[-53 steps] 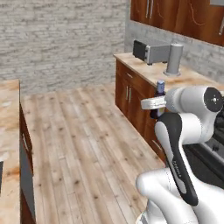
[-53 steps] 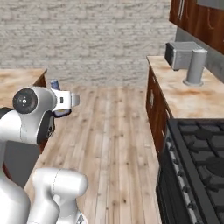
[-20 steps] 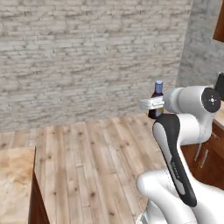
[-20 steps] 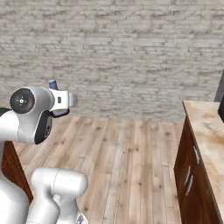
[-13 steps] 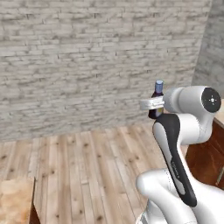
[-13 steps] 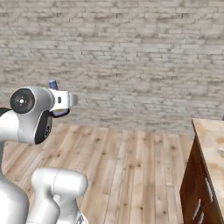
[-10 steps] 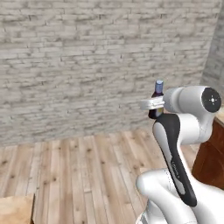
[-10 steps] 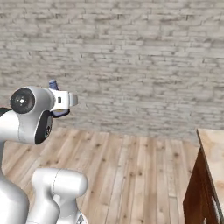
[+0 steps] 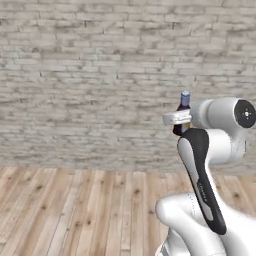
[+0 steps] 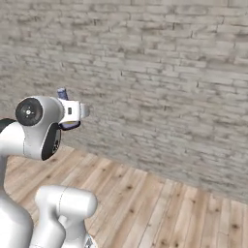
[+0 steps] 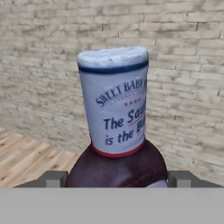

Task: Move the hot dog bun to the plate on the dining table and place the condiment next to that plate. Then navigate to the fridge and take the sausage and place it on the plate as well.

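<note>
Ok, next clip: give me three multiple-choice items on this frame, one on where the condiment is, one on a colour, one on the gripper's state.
1. Where is the condiment?
A. On the wooden floor
B. Between the fingers of the gripper
C. On a plate

2. What colour is the cap of the bottle?
A. Pale
B. Bright red
C. Black

3. What is the gripper's state?
A. Open and empty
B. Shut on the condiment
C. Shut on a bun

Answers: 1 B, the bottle rises between the two finger tips in the hand view. 2 A, the top is whitish. 3 B, it carries the bottle upright above the floor.
</note>
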Available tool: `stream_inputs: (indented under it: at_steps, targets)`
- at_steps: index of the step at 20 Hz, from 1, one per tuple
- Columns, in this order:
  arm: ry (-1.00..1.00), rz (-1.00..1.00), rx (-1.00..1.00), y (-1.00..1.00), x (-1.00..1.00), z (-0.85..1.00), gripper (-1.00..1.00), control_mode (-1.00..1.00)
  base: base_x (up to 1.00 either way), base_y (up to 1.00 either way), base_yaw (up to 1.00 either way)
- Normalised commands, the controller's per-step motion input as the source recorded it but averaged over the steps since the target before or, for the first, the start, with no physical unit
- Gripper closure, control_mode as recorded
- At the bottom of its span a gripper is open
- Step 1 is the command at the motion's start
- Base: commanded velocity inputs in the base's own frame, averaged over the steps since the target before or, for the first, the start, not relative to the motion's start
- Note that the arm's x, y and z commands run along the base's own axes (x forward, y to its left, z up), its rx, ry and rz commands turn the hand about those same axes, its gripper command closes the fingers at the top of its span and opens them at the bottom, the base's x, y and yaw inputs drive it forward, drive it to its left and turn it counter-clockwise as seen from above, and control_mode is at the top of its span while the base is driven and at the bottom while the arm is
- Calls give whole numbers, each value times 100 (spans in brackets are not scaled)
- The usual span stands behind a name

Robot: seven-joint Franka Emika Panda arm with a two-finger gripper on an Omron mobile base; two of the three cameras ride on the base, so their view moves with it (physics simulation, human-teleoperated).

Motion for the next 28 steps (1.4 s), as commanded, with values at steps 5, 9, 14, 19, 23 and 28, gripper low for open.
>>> stream_inputs:
  at_steps: [5, 9, 14, 19, 23, 28]
  targets:
    - [0, 0, 0, 0, 0, 0, 100, 100, 100, -2, 66]
    - [0, 0, 0, 0, 0, 0, 100, 100, 100, 0, 66]
    - [0, 0, 0, 0, 0, 0, 100, 100, 100, 0, 66]
    - [0, 0, 0, 0, 0, 0, 100, 100, 100, 0, 65]
    - [0, 0, 0, 0, 0, 0, 100, 100, 100, 0, 61]
    - [0, 0, 0, 0, 0, 0, 100, 100, 100, 0, 53]
